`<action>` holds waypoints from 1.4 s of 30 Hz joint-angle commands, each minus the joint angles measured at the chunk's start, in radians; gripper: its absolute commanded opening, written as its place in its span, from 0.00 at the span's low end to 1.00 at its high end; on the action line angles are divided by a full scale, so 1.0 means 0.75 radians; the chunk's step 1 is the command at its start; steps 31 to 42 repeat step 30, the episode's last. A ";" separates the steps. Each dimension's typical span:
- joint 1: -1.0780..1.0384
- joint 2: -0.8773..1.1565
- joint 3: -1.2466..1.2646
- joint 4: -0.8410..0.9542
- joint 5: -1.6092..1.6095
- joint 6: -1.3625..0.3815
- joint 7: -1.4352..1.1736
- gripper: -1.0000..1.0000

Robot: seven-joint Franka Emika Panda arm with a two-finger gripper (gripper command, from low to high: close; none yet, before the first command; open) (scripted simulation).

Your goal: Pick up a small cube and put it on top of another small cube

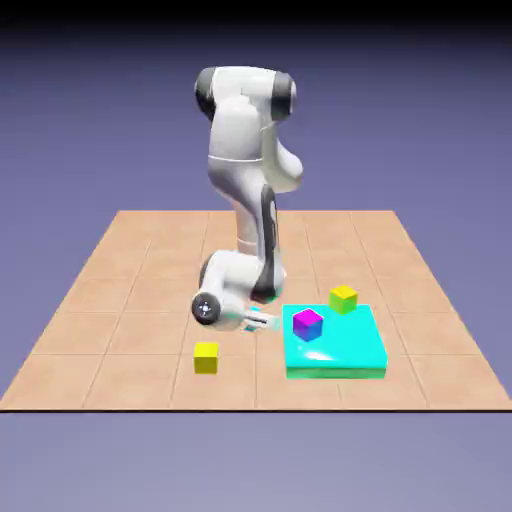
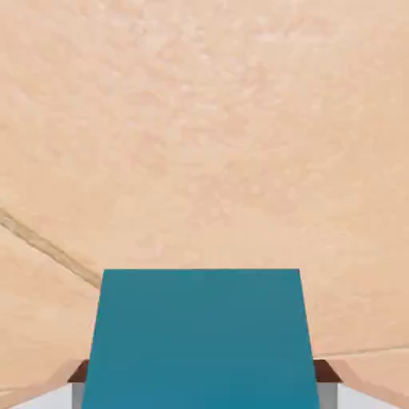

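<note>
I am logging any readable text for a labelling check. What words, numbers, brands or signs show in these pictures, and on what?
None: no readable text in either view.
The yellow cube, the purple cube, the green-yellow cube, the turquoise slab, the arm and the teal block in the tool are all plain.

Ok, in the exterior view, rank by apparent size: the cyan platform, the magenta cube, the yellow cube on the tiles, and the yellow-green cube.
1. Cyan platform, clearly largest.
2. Magenta cube, slightly bigger-looking than the others.
3. Yellow cube and yellow-green cube: near alike; differing distance from the camera leaves their order unsure.
</note>
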 commanded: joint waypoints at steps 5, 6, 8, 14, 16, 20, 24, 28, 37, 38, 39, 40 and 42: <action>0.041 -0.040 0.136 0.191 -0.203 -0.147 -0.126 0.00; 0.065 -0.052 0.185 0.235 -0.233 -0.179 -0.139 0.00; 0.112 -0.075 0.281 0.324 -0.293 -0.243 -0.167 0.00; 0.271 -0.187 0.422 0.355 -0.066 -0.360 0.109 0.00; 0.305 -0.216 0.423 0.321 0.049 -0.370 0.225 0.00; 0.357 -0.266 0.402 0.234 0.280 -0.372 0.449 0.00; 0.381 -0.243 0.414 0.135 0.332 -0.253 0.443 0.00; 0.401 -0.222 0.429 0.061 0.359 -0.156 0.422 1.00; 0.378 -0.247 0.411 0.149 0.327 -0.272 0.447 1.00; 0.378 -0.247 0.411 0.149 0.327 -0.272 0.447 1.00; 0.378 -0.247 0.411 0.149 0.327 -0.272 0.447 1.00; 0.378 -0.247 0.411 0.149 0.327 -0.272 0.447 1.00; 0.378 -0.247 0.411 0.149 0.327 -0.272 0.447 1.00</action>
